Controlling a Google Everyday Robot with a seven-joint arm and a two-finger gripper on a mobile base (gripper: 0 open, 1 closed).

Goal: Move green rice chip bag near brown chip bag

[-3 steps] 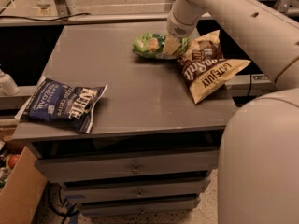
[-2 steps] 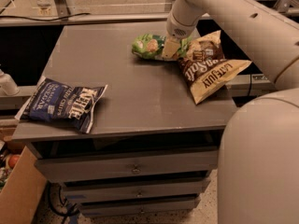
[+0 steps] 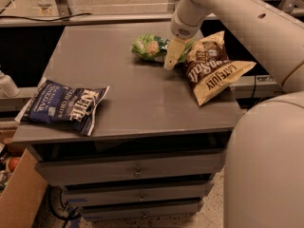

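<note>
The green rice chip bag [image 3: 150,47] lies on the grey cabinet top [image 3: 133,87] at the back middle. Its right end touches or slightly overlaps the left edge of the brown chip bag [image 3: 212,68], which lies flat at the back right. My gripper [image 3: 172,56] hangs from the white arm [image 3: 223,8] and sits right at the seam between the two bags, at the green bag's right end. Part of the green bag's right end is hidden behind the gripper.
A dark blue Kettle bag [image 3: 64,106] lies at the front left corner, overhanging the edge a little. Drawers [image 3: 137,172] are below the top. A cardboard box [image 3: 19,194] stands on the floor at the left. The robot's white body [image 3: 266,170] fills the lower right.
My gripper has opened fully; the gripper and both bags hold the same places.
</note>
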